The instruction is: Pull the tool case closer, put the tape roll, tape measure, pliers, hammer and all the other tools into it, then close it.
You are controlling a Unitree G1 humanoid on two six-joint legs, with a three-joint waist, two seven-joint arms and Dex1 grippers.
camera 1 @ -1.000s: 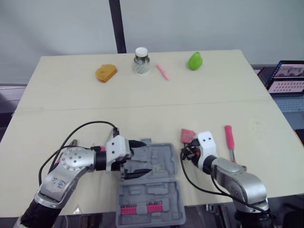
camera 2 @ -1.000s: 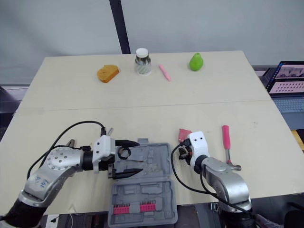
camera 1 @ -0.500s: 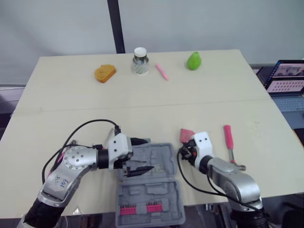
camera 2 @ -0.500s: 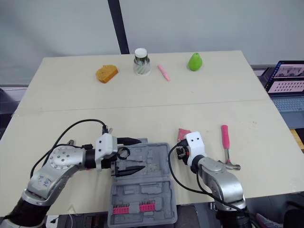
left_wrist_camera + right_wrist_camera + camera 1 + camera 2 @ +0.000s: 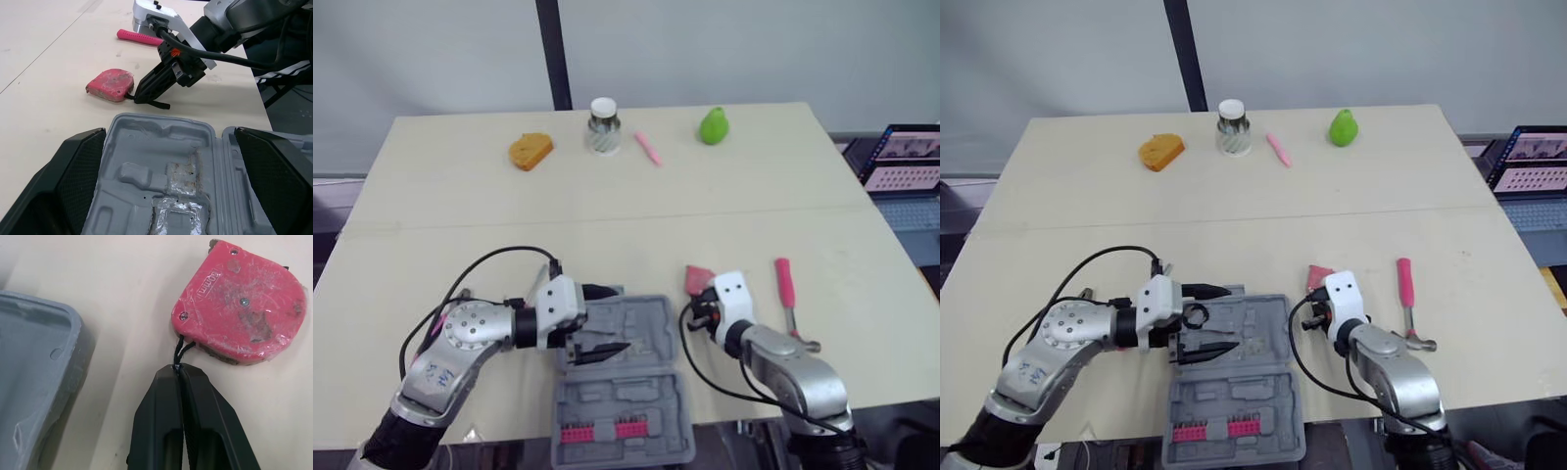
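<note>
Tool case (image 5: 646, 397): lies open at the near edge of the table (image 5: 607, 225), centre; judged already pulled close. Holds a row of pink bits (image 5: 597, 431) in the nearest half; otherwise looks bare of the listed tools

Left gripper (image 5: 620, 319): hovers over the far half of the tool case, fingers (image 5: 73, 171) spread wide, grasping nothing

Right gripper (image 5: 180, 376): sits just right of the tool case, fingers (image 5: 161, 421) pressed together on the black cord (image 5: 182, 348) of the tape measure

Tape measure (image 5: 244, 313): red, rests flat on the table just right of the case's far corner, outside it

Hammer (image 5: 789, 299): pink handle, lies right of the tape measure, untouched

Small tool (image 5: 1087, 293): peeks out left of the left arm; perhaps one of the listed tools, too small to tell

Far edge, left to right: orange piece (image 5: 530, 150), white-capped jar (image 5: 603, 124), pink stick (image 5: 649, 148), green pear (image 5: 713, 125); well apart from the tool case

Progress: early. Done: case near and open. In hand, by judgement: bringing the tape measure into the case by its cord. Left: hammer, every other listed tool, then shutting the case
</note>
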